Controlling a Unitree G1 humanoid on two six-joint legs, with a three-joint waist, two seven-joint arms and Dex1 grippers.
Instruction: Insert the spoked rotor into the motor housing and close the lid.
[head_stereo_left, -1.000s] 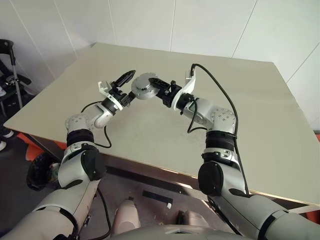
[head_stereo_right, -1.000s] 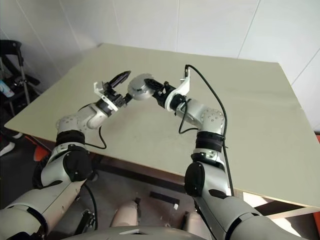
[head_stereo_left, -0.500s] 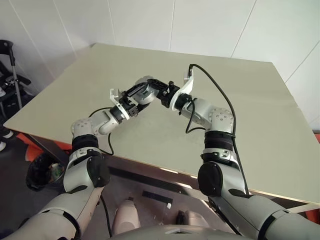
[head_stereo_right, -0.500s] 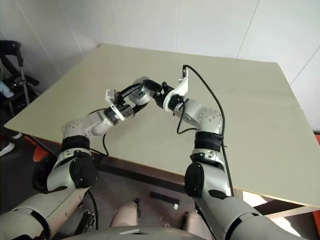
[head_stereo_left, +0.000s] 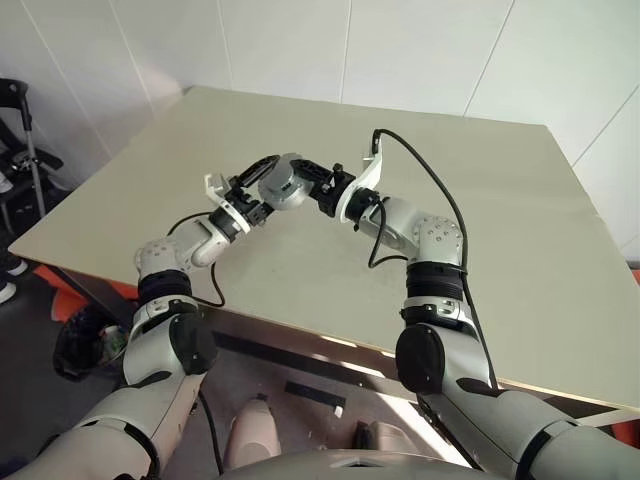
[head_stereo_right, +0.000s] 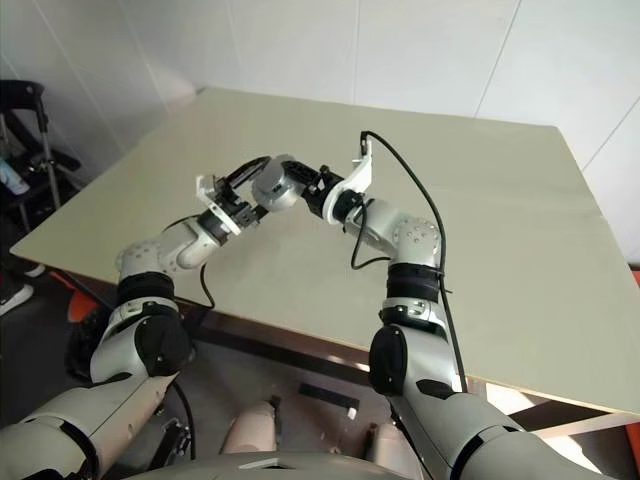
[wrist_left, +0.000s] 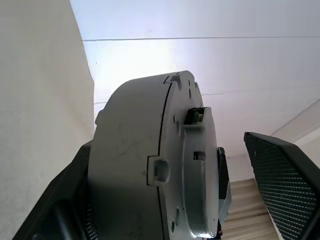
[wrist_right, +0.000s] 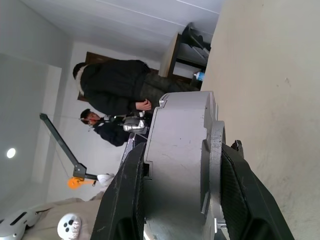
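One closed unit seen, raised above the table (head_stereo_left: 520, 200) | motor housing (head_stereo_left: 283, 181) clamped in the right gripper (head_stereo_left: 312, 180), lid (wrist_left: 197, 165) seated on it | left gripper (head_stereo_left: 256, 181) wide open around it, not gripping | rotor presumably inside; little left.

Bright even indoor light, soft shadows, wrist views w/ glare, close parts blurry

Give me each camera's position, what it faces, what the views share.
Head eyes: high, looking down at the table; both arms show, meeting at a grey motor assembly.
Left wrist: along the left gripper, facing the assembly's edge.
Right wrist: along the right gripper clamping it; people behind.
Shared: the assembly.
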